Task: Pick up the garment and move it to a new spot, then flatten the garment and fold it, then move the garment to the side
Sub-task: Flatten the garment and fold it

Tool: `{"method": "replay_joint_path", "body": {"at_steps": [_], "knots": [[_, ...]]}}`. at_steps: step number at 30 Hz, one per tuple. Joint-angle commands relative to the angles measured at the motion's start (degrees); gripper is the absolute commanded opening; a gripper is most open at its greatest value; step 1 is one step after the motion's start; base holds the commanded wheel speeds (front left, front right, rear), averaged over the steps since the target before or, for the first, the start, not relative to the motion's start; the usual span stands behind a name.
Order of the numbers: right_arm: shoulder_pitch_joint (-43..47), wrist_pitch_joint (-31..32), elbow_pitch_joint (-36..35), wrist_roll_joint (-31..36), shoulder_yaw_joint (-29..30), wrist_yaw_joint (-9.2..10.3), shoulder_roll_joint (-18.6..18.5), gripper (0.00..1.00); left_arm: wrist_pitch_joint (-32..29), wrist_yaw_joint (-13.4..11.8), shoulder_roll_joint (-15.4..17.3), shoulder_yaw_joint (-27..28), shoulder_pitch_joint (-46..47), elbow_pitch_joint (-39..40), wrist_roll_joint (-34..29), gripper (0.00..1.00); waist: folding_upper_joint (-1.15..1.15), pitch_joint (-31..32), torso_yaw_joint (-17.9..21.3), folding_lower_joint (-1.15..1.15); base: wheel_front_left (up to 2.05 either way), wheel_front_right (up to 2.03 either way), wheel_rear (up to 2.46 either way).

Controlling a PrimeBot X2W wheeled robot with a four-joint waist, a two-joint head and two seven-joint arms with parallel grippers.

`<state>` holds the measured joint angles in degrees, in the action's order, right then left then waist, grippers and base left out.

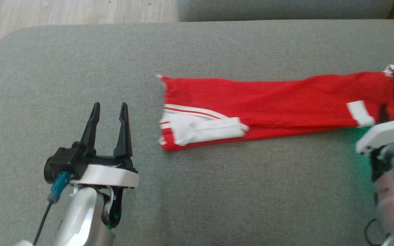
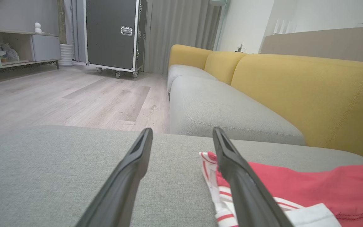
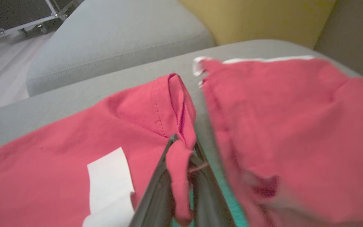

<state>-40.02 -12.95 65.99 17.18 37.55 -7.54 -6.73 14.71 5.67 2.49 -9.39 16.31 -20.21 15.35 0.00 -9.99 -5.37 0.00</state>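
Observation:
A red garment (image 1: 272,102) with white stripes and patches lies stretched left to right across the grey cushion (image 1: 197,191). Its striped end (image 2: 219,195) shows beside my left gripper's right finger in the left wrist view. My left gripper (image 1: 109,112) stands open a short way left of that end, with nothing between its fingers. At the garment's right part my right gripper (image 1: 388,114) is shut on a fold of red cloth (image 3: 178,157), which hangs pinched between the two dark fingers. The garment's far right portion (image 3: 288,126) lies bunched beside them.
A second grey seat cushion (image 2: 225,110) and yellow backrests (image 2: 310,94) lie beyond. Wooden floor (image 2: 58,97), a dark wheeled case (image 2: 113,34) and a low cabinet (image 2: 17,47) stand further off. The cushion's rounded corner (image 1: 9,44) is at the far left.

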Motion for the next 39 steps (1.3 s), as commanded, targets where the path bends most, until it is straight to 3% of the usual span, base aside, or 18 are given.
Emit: {"method": "replay_joint_path", "body": {"at_steps": [1, 9, 17, 19, 22, 25, 28, 33, 39], "knots": [[-0.7, -1.1, -2.3, 0.3, -0.4, 0.05, -1.9, 0.0, 0.3, -0.2, 0.4, 1.9, 0.8, 1.9, 0.4, 1.0, 0.0, 0.7, 0.4, 0.0, 0.0, 0.0, 0.0], [-2.0, -1.8, -2.8, -0.2, -2.3, 0.05, -0.6, 0.0, 0.3, -0.4, 0.4, 1.9, -0.3, 1.9, 1.0, 1.0, 0.0, 3.4, 0.9, 0.0, 0.0, 0.0, 0.0], [-4.5, -2.0, -2.9, -5.2, -13.3, 0.05, 3.6, 0.0, 0.3, -0.5, 0.4, 3.4, -1.6, 2.4, 0.1, 1.0, 0.0, 7.3, -0.9, 0.0, 0.0, 0.0, 0.0], [-5.3, -2.0, -1.4, -9.9, -19.0, 0.05, 3.8, 0.0, 0.3, -0.3, 0.4, 3.4, -1.9, 2.4, -0.1, 1.0, 0.0, 8.3, -2.1, 0.0, 0.0, 0.0, 0.0], [-5.7, -2.0, 0.2, -21.5, -32.2, 0.05, 3.8, 0.0, 0.3, -0.1, 0.4, 3.3, -2.1, 2.1, -0.3, 1.0, 0.0, 9.6, -4.2, 0.0, 0.0, 0.0, 0.0], [-2.3, -2.0, -3.3, -33.8, -46.6, 0.05, 3.8, 0.0, 0.3, 0.0, 0.4, 3.2, -2.4, 1.8, -0.7, 1.0, 0.0, 10.6, -6.2, 0.0, 0.0, 0.0, 0.0], [1.5, -0.7, -8.7, -42.4, -57.5, 0.05, 3.8, 0.0, 0.3, 0.1, 0.4, 3.3, -2.6, 1.6, -1.0, 1.0, 0.0, 11.2, -7.9, 0.0, 0.0, 0.0, 0.0], [3.6, 0.4, -11.9, -49.4, -67.0, 0.05, 3.8, 0.0, 0.3, 0.4, 0.4, 3.1, -2.7, 1.4, -1.5, 1.0, 0.0, 10.9, -10.5, 0.0, 0.0, 0.0, 0.0], [2.6, 0.5, -10.9, -52.2, -74.3, 0.05, 3.8, 0.0, 0.3, 0.7, 0.4, 2.0, -2.2, 0.9, -1.6, 1.0, 0.0, 10.0, -13.3, 0.0, 0.0, 0.0, 0.0]]}}
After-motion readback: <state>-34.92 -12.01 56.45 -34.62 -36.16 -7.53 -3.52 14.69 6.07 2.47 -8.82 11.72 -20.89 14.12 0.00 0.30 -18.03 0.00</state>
